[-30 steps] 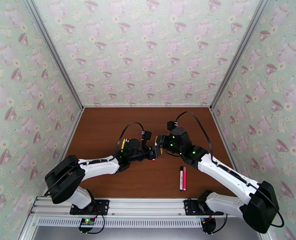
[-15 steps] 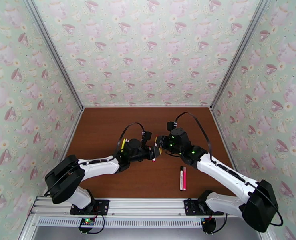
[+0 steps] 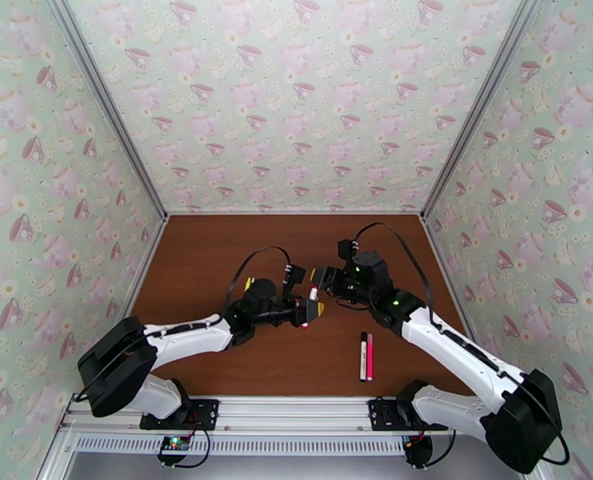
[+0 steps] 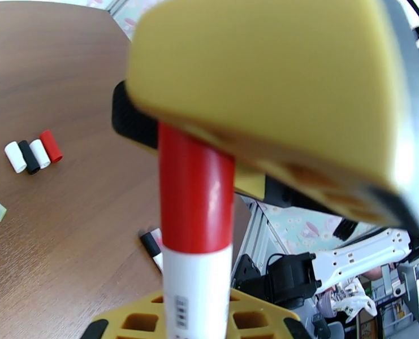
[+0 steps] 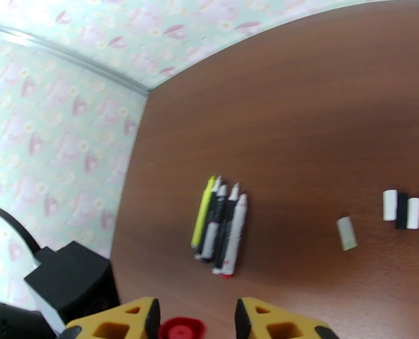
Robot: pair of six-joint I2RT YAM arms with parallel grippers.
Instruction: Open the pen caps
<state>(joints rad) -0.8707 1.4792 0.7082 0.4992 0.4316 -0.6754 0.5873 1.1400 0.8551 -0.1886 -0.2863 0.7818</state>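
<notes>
The left pincer (image 3: 310, 307) is closed on the white barrel of a pen (image 4: 193, 295), held above the middle of the surface (image 3: 216, 258). The pen's red cap (image 4: 195, 193) points away toward the right pincer (image 3: 322, 280), just on its far side. In the right wrist view the cap's round end lies between that pincer's yellow fingers (image 5: 116, 320), against one with a gap to the other, so the pincer looks partly open rather than clamped. The pull will likely run along the pen's long axis, roughly near to far, and the right arm is plainly the nearer one to the cap. Four loose caps (image 5: 407, 209), white, black, white and red, lie in a row with a pale one (image 5: 346, 233) near them. Five bare pens (image 5: 219, 227) lie bundled well apart from them. Two capped pens (image 3: 366, 356) lie near the right arm's base. In the left wrist view a blurred yellow finger hides the cap's tip, and I cannot make out whether the cap has started to slide.
</notes>
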